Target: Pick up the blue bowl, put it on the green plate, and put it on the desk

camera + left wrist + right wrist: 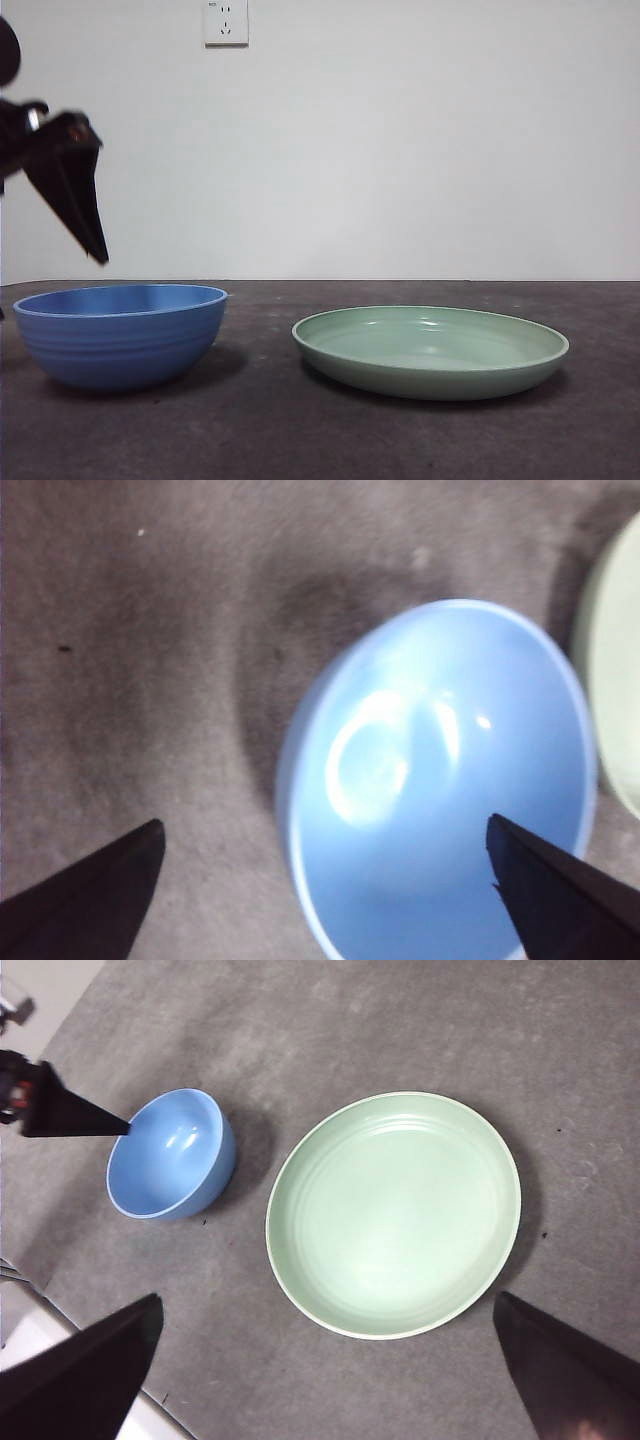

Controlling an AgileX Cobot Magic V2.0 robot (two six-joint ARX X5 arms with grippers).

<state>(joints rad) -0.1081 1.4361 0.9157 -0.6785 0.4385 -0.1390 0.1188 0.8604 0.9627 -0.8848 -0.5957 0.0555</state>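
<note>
Hovering above the bowl, the left gripper hangs with jaws spread wide and nothing held, one jaw over the bowl's far rim. The bowl sits on the desk beside the plate, apart from it; the right gripper, also spread, waits high above the plate.

Low level front view, two overhead wrist views, sharing blue bowl

Round medium-blue ridged bowl: blue throughout, faint horizontal ridges outside. Wide shallow glossy plate: pale mint-green. Matte speckled tabletop: dark grey-brown. Wall socket: white.
</note>
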